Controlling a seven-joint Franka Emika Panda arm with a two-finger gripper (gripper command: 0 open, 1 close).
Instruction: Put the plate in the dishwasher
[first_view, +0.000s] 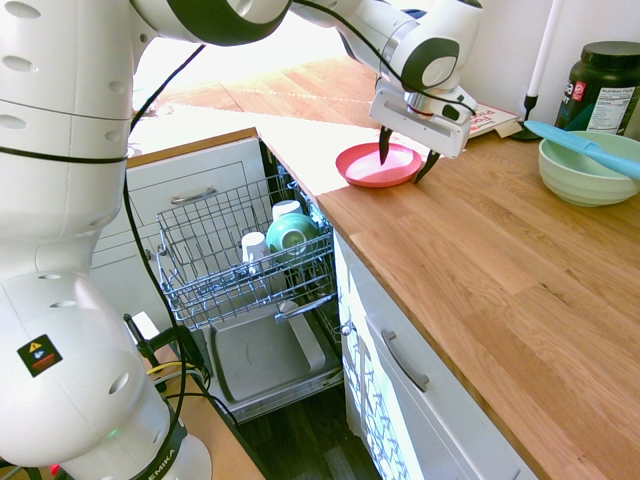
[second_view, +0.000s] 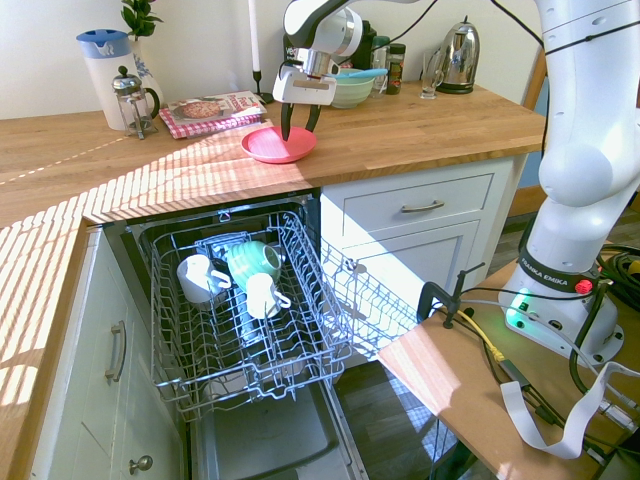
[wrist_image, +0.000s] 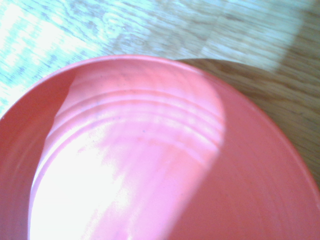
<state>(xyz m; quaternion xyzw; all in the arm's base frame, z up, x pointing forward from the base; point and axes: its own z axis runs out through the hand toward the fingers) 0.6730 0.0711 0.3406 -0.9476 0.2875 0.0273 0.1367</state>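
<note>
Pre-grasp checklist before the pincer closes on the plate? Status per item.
1. Pincer open: ok, fingers spread.
2. Straddling the plate rim: ok, one finger stands over the inside, the other outside the rim nearer the green bowl.
3. Finger depth low enough to catch the rim: cannot tell.
4. Plate flat on the counter, nothing on it: ok.
5. Dishwasher rack pulled out, door down: ok.
6. Free slot in the rack: ok, cups sit mid-rack, front rows look free.

white rounded arm segments, dark grey joint rings, black cable alongside, yellow warning sticker, franka emika lettering.
</note>
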